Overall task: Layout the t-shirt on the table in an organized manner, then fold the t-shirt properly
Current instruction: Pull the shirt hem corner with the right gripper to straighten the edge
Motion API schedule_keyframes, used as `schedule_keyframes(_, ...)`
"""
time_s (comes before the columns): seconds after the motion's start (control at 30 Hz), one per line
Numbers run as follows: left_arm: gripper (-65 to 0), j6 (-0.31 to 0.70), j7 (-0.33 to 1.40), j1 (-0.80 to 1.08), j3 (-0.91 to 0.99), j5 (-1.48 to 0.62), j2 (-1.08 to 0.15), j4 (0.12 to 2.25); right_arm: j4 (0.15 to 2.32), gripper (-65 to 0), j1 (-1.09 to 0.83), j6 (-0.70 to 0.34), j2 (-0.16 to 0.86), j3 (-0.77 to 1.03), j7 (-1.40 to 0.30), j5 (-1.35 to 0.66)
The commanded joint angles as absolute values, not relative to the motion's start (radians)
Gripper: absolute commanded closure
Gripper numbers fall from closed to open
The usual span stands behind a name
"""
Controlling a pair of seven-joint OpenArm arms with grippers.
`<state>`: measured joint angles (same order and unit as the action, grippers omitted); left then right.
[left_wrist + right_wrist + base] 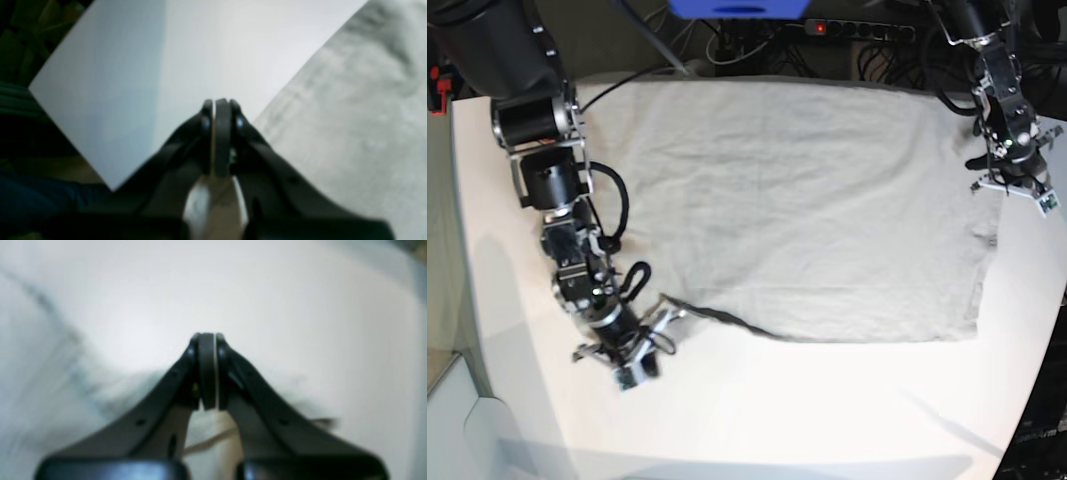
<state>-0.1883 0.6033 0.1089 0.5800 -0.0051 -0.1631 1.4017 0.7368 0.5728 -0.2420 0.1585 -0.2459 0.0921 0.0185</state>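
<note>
**Onlooker one:** Base view first, going from the left: the right hand [632, 355] is low on the table [757, 410], at the t-shirt's [797, 210] near-left corner. Is it holding anything?

**Onlooker two:** Its jaws are pressed together. Cloth lies under and around them in the right wrist view, but it's too blurred to say whether any is pinched, so I can't tell.

**Onlooker one:** The shirt is spread over the middle and far part of the table, mostly flat, with light creases. One near-left corner is turned up with a dark edge.

**Onlooker two:** It looks soft and light to me, thin cotton that will drape and drag rather than hold its shape. Pull one corner alone and I'd expect the rest to bunch up.

**Onlooker one:** So where would you take hold of it?

**Onlooker two:** At the edges and corners, where a hem gives a doubled layer to pinch. Both sides together would keep it taut, I'd guess.

**Onlooker one:** Over on the right, the left hand [1012, 185] hangs at the shirt's far-right edge.

**Onlooker two:** Closed as well. In the left wrist view its fingertips [222, 110] meet above bare table, with the shirt just beside them, so it looks empty.

**Onlooker one:** And the count?

**Onlooker two:** One t-shirt, one table, two hands.
</note>
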Motion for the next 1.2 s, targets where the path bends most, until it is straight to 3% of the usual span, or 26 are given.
schedule_keyframes(0.0,-1.4,-0.196,0.578,0.101,0.582,0.001,-0.176,1.435,0.754,-0.4,0.596,-0.189,0.176,-0.243,0.143,0.008)
schedule_keyframes(0.17,-1.4,-0.196,0.578,0.116,0.582,0.001,-0.176,1.461,0.822,-0.5,0.57,-0.199,0.183,-0.243,0.174,0.008)
schedule_keyframes(0.43,-1.4,-0.196,0.578,0.111,0.582,0.001,-0.176,1.46,1.079,-0.4,0.406,-0.506,0.202,-0.243,0.013,0.008)
schedule_keyframes(0.63,-1.4,-0.196,0.578,0.11,0.582,0.001,-0.174,1.46,1.07,-0.4,0.4,-0.685,0.213,-0.243,-0.101,0.065)
schedule_keyframes(0.87,-1.4,-0.196,0.578,0.116,0.582,-0.001,-0.171,1.46,1.01,-0.4,0.403,-0.698,0.174,-0.24,-0.099,0.278)
schedule_keyframes(1.17,-1.3,-0.196,0.578,0.117,0.582,-0.001,-0.159,1.46,0.894,-0.3,0.461,-0.698,0.154,-0.242,-0.056,0.306)
